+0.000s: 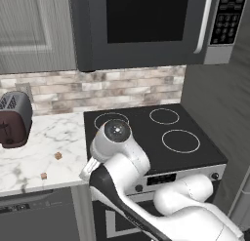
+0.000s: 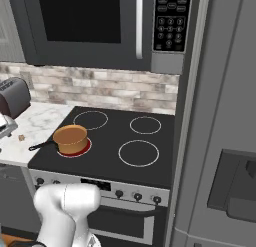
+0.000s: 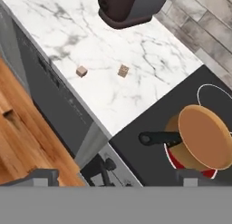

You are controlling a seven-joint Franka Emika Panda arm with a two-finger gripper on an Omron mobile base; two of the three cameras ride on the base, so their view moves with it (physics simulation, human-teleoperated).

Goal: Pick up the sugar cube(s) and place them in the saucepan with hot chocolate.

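In the left base view, both sugar cubes lie on the marble counter (image 1: 49, 137) between the toaster (image 1: 14, 119) and the stove (image 1: 151, 132): one sugar cube (image 1: 58, 156) sits toward the middle of the counter, the other (image 1: 43, 176) close to the front edge. Neither has been lifted, so the task looks barely begun.

In the right base view, the saucepan (image 2: 70, 139) stands on the front left burner of the stove, its black handle pointing toward the counter. One cube (image 2: 21, 137) shows on the counter well left of it.

In the hand view, the two cubes (image 3: 81, 71) (image 3: 123, 70) lie apart from each other on the counter, below the toaster and away from the saucepan (image 3: 204, 137), whose brown filling shows no cube in it. The camera looks down from well above; the finger tips show far apart at the bottom edge, so the jaws are open, and nothing is seen between them. Both cubes remain to be picked up and dropped in the pan
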